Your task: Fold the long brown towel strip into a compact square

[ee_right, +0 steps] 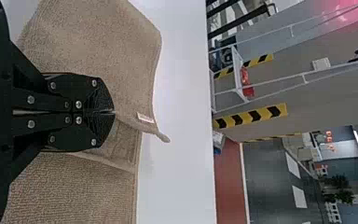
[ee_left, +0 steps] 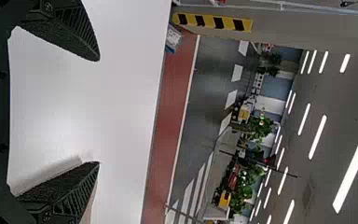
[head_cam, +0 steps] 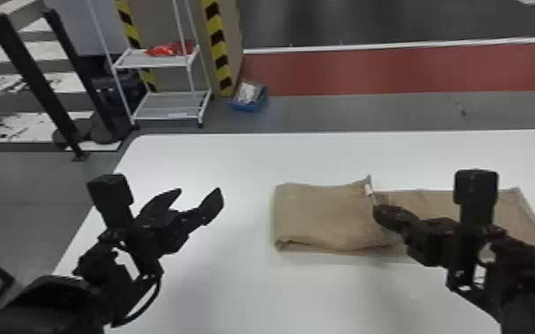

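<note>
Towel strip lies on a white table that spans the middle and lower part of the head view. A red floor band crosses the upper right, and a white rack stands at upper left, beyond the table. The strip runs from just right of centre to the right edge of the frame, partly folded: its left portion is doubled over on itself, and a flatter length extends to the right, partly behind the right arm.

Left gripper is above the table in the left half, well apart from the cloth, its two fingers spread with nothing between them. Right gripper is at the doubled portion's right edge; its fingers are closed and pinch that edge. A blue bin sits on the floor at upper centre. A small white label shows on the cloth edge near the right gripper, toward the upper corner of the fold.
</note>
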Motion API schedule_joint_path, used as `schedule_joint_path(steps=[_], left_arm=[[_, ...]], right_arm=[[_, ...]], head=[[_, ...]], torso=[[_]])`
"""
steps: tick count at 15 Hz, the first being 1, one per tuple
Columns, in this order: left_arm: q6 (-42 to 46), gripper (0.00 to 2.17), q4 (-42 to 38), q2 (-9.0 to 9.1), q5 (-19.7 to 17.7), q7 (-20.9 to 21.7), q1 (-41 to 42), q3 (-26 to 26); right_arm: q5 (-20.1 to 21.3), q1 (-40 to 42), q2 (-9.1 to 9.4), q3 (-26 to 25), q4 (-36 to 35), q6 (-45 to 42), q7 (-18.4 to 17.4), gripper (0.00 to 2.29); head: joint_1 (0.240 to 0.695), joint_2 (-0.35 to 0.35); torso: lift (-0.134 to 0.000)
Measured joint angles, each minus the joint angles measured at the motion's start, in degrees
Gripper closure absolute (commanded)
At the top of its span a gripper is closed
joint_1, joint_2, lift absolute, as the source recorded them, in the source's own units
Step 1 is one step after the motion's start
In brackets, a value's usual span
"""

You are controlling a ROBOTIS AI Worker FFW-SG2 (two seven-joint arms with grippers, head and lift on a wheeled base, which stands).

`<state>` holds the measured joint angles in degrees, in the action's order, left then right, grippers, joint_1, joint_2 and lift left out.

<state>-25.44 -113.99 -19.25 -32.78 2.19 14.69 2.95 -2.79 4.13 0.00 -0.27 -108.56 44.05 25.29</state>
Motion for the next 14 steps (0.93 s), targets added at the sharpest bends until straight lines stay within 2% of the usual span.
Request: schedule_joint_path(steps=[5,11,12,13,14], left_arm=[[0.0,0.1,0.0,0.0,0.0,0.4,0.2,0.0],[-0.1,0.1,0.0,0.38,0.4,0.3,0.1,-0.2],[-0.2,0.1,0.0,0.39,0.4,0.3,0.1,-0.2],[-0.2,0.1,0.0,0.38,0.5,0.3,0.0,-0.2],[-0.2,0.1,0.0,0.37,0.5,0.3,-0.1,-0.2]], right_arm=[[-2.4,3.1,0.0,-4.0,-3.4,-0.4,0.0,1.42],[1.5,1.5,0.0,-3.8,3.8,-1.9,-2.1,1.41],[1.7,1.4,0.0,-3.5,4.0,-1.6,-2.2,1.26],[1.7,1.4,0.0,-3.4,4.0,-1.3,-2.2,0.98],[1.6,1.6,0.0,-3.3,3.8,-1.3,-2.2,0.95]], head=[[0.695,0.103],[0.695,0.08],[0.695,0.081],[0.695,0.082],[0.695,0.084]], torso=[[-0.124],[-0.124],[-0.124],[-0.124],[-0.124]])
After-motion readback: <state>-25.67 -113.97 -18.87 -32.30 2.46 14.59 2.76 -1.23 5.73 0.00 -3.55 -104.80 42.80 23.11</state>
